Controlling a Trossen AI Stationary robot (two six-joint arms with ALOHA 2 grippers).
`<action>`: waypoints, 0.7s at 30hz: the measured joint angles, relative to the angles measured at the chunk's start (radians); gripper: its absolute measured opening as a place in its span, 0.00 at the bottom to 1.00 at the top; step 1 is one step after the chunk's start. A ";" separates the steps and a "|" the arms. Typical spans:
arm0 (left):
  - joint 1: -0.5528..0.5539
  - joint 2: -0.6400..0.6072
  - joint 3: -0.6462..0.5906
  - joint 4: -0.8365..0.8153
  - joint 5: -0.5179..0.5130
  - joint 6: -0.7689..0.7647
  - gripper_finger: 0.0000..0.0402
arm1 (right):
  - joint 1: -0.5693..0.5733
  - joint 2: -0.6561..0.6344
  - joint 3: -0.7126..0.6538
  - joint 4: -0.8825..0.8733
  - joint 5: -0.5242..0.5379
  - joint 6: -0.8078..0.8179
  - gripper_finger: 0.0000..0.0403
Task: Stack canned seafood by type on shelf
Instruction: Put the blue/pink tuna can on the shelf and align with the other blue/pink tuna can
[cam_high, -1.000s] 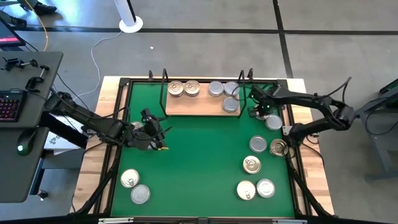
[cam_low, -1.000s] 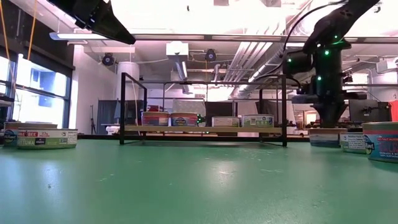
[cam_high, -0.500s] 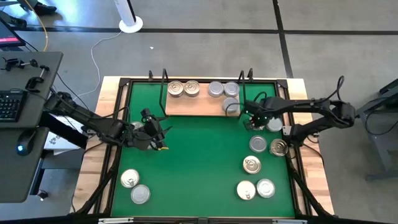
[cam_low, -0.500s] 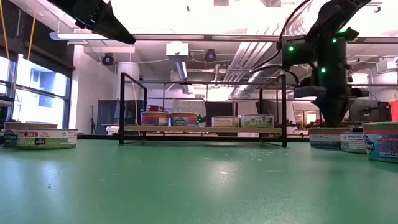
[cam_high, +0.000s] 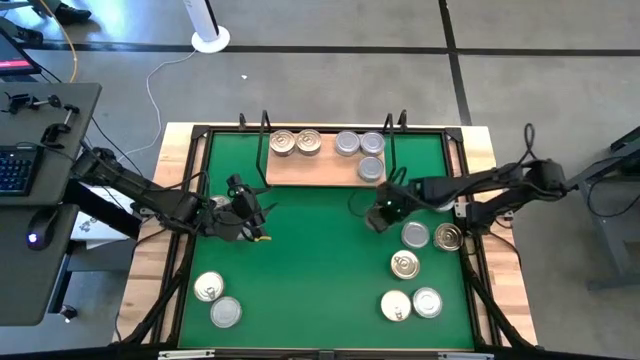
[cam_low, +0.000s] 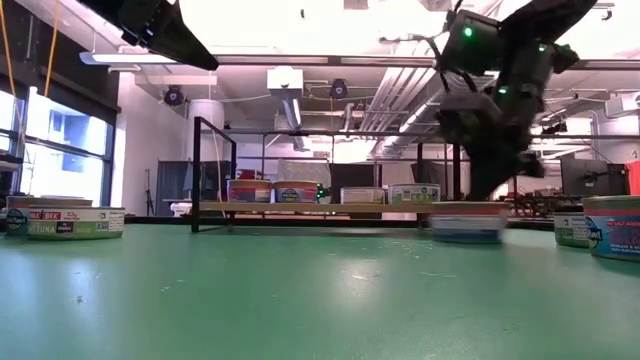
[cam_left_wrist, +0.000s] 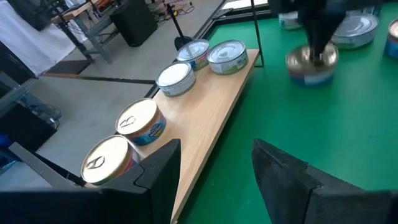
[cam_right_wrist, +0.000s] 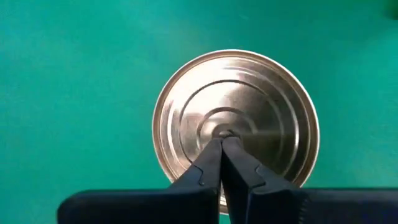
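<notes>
- In the high view the right gripper (cam_high: 379, 215) covers the gold tin (cam_right_wrist: 236, 124) under it, so the tin cannot be made out there.
- In the low view that tin (cam_low: 467, 221) is smeared, its label unreadable.
- In the left wrist view the same tin (cam_left_wrist: 311, 63) is blurred, and the dark arm above it is cut off by the picture's edge.
- On the shelf (cam_left_wrist: 205, 118), the nearest gold tin (cam_left_wrist: 107, 160) is partly hidden behind the left gripper's fingers (cam_left_wrist: 163, 180).
</notes>
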 joint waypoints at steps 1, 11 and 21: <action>-0.004 0.000 0.000 0.008 0.000 -0.001 0.46 | 0.018 0.016 0.000 0.059 0.005 -0.010 0.00; -0.115 0.000 0.057 0.029 0.003 -0.010 0.46 | 0.146 0.345 0.036 0.671 0.025 -0.048 0.00; -0.277 0.022 0.070 -0.041 0.012 -0.185 0.46 | 0.357 0.408 0.338 0.762 0.379 -0.592 0.00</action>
